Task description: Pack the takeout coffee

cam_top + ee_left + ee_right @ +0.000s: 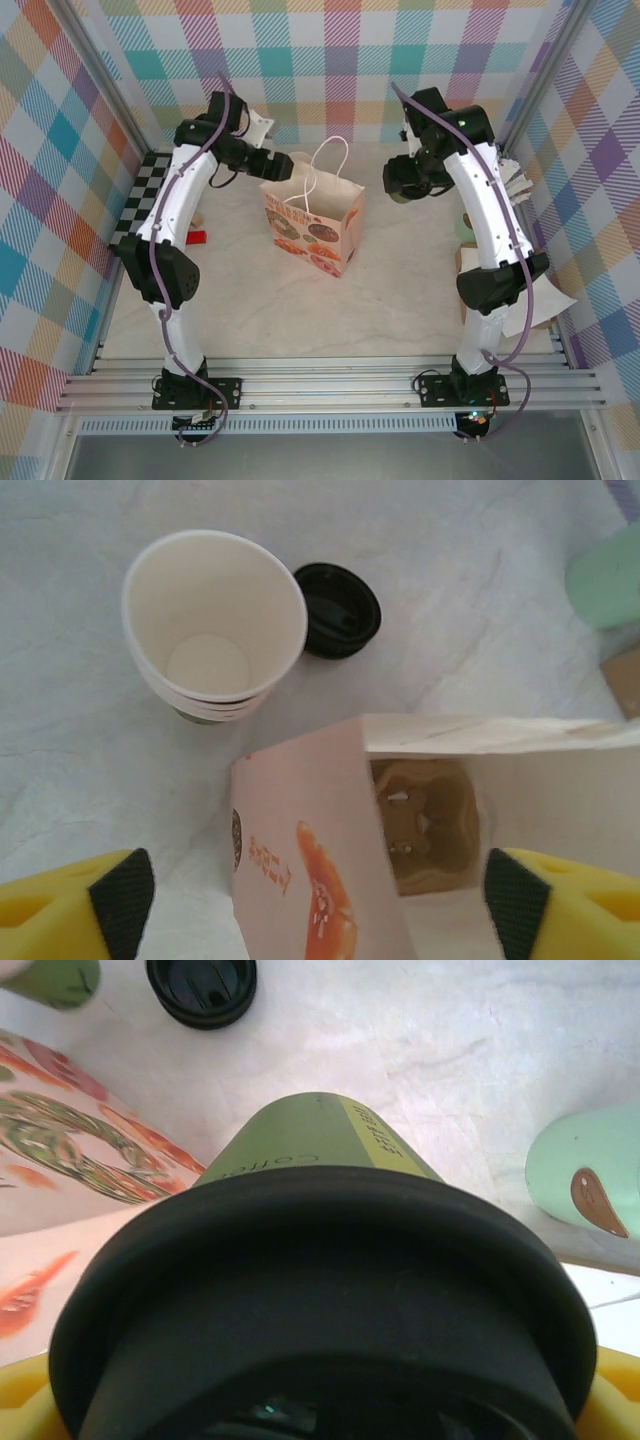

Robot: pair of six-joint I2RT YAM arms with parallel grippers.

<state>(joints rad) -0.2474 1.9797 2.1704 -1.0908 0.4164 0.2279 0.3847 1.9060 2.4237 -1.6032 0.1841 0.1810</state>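
The takeout coffee [320, 1150], a green paper cup capped with a black lid [330, 1290], sits very close in the right wrist view. My right gripper [320, 1405] is shut on it, with yellow fingers at both lower corners. In the top view this gripper [405, 180] hangs to the right of the paper bag [315, 225]. My left gripper [320, 900] is open over the bag's open mouth [430, 820], one finger on each side of the bag's far wall. In the top view the left gripper [290, 165] is at the bag's upper left edge.
A stack of lidless cups [215, 630] and a loose black lid [337, 610] stand on the table beyond the bag. A mint-green cup [590, 1175] stands to the right, beside a brown box [625, 680]. The bag's white handles [328, 160] stick up.
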